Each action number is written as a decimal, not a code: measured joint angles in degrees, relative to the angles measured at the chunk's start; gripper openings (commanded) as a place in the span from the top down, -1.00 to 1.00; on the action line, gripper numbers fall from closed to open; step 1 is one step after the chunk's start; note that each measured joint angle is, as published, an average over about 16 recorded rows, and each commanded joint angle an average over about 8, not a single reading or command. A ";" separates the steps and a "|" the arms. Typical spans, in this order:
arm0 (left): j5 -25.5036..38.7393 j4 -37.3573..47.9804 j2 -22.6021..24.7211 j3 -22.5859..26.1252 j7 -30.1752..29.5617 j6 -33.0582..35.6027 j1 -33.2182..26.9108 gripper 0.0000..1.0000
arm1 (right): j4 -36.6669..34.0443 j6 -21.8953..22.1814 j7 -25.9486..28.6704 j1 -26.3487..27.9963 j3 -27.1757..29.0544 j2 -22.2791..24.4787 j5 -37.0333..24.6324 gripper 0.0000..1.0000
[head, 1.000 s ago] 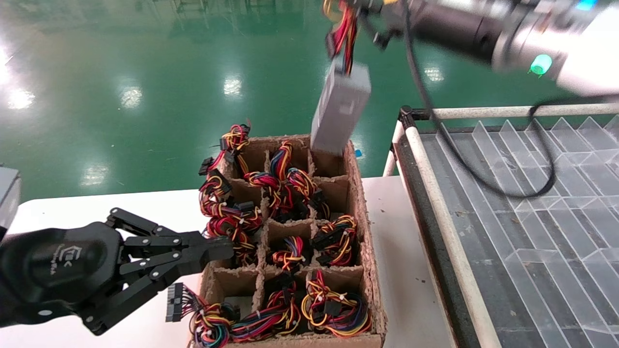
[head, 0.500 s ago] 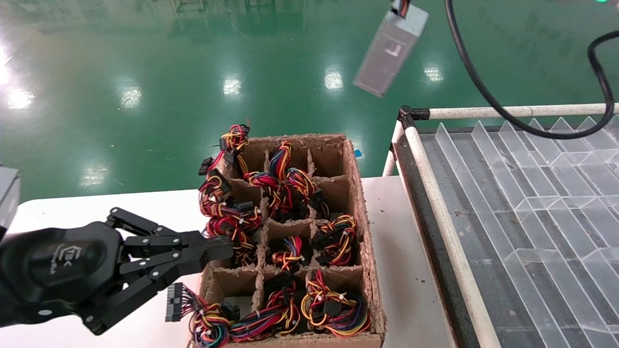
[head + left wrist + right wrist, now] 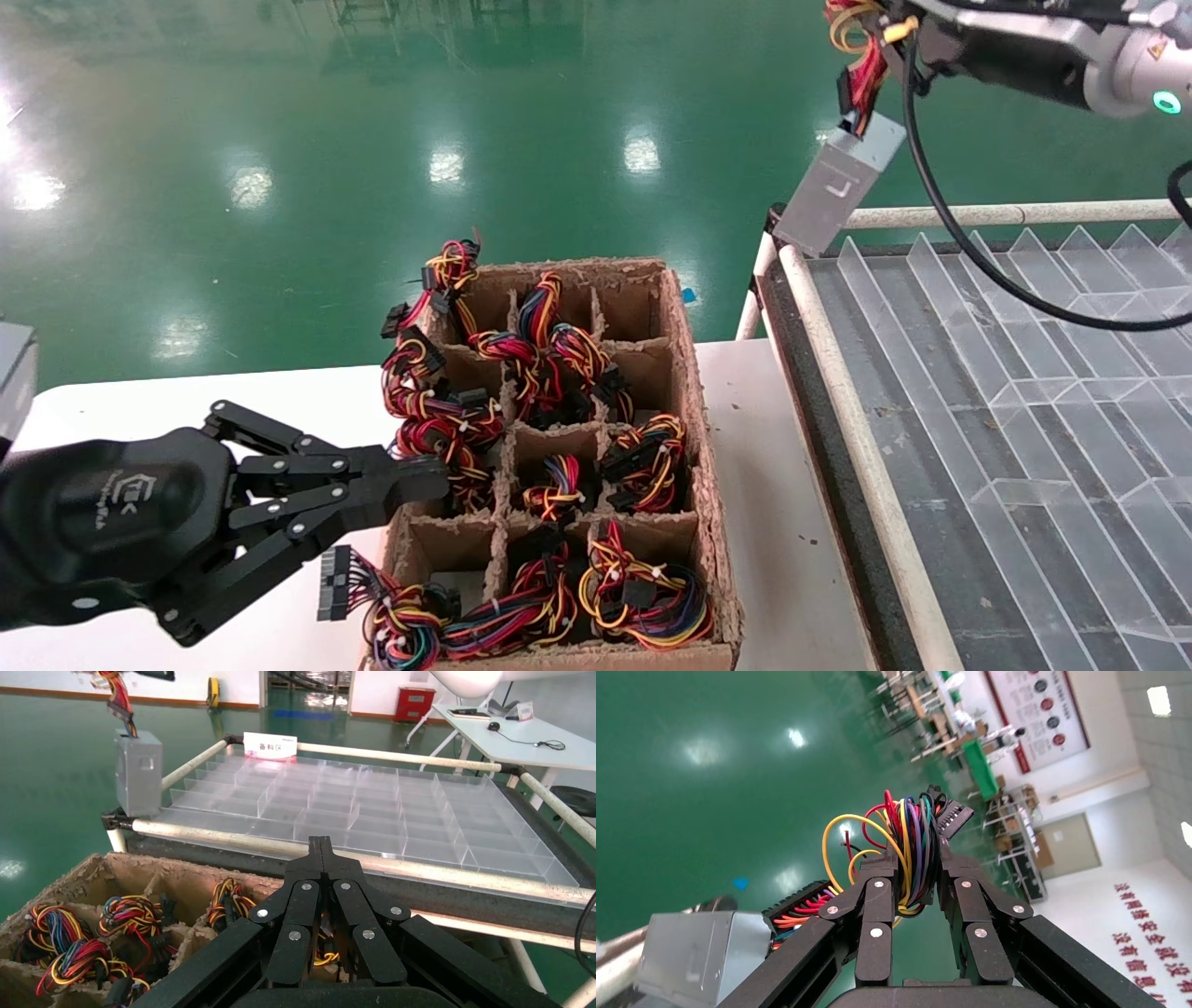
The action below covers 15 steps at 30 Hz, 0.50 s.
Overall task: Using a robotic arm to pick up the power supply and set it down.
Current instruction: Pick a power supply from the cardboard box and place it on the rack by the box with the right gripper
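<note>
The power supply (image 3: 836, 189), a small grey metal box, hangs tilted in the air by its red and yellow wires (image 3: 861, 42) just above the far left corner of the tray rack. My right gripper (image 3: 889, 23) at the top right is shut on that wire bundle (image 3: 914, 846); in the right wrist view the grey box (image 3: 701, 959) dangles below the right gripper (image 3: 916, 862). My left gripper (image 3: 424, 477) is shut and empty, low at the left, in the air above the cardboard box's left side. The left wrist view shows the left gripper's (image 3: 321, 843) tips pressed together and the power supply (image 3: 138, 773) far off.
A cardboard box (image 3: 694, 391) with divider cells holds several more coloured wire bundles (image 3: 643, 461) on the white table (image 3: 186, 401). To its right stands a rack with a white pipe frame (image 3: 978, 216) holding a clear compartment tray (image 3: 1024, 373). A green floor lies beyond.
The right arm carried the power supply up out of the box's far right cell, swung it right, then lowered it towards the rack's corner. The left arm has not moved.
</note>
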 measured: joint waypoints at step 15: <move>0.00 0.00 0.00 0.00 0.00 0.00 0.00 1.00 | -13.64 3.38 -8.47 1.67 -0.78 -3.60 1.62 1.00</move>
